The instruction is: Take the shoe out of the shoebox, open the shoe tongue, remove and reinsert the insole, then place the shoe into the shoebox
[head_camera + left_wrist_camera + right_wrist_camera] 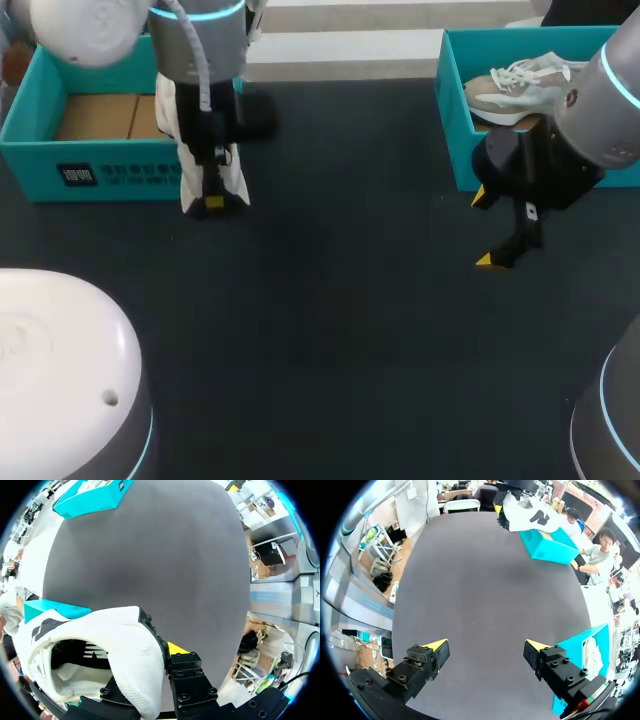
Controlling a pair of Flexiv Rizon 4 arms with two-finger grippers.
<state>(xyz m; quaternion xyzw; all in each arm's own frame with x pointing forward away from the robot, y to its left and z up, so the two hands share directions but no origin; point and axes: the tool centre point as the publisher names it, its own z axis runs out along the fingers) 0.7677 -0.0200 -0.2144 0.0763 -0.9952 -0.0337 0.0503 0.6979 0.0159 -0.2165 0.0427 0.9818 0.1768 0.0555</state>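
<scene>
Your left gripper (213, 200) is clenched on the white shoe (120, 645), just in front of the far-left shoebox (40, 150). Your right gripper (487, 650) is released, beside the far-right shoebox (455, 120).

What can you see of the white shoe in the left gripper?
The white shoe looks like soft knit fabric with a padded collar, black side markings and a black sole edge. Its opening faces the wrist camera, showing a dark lining and pale interior. The left gripper clamps its collar wall from inside and outside. It hangs on end just in front of the left teal shoebox; whether it touches the table is unclear.
</scene>
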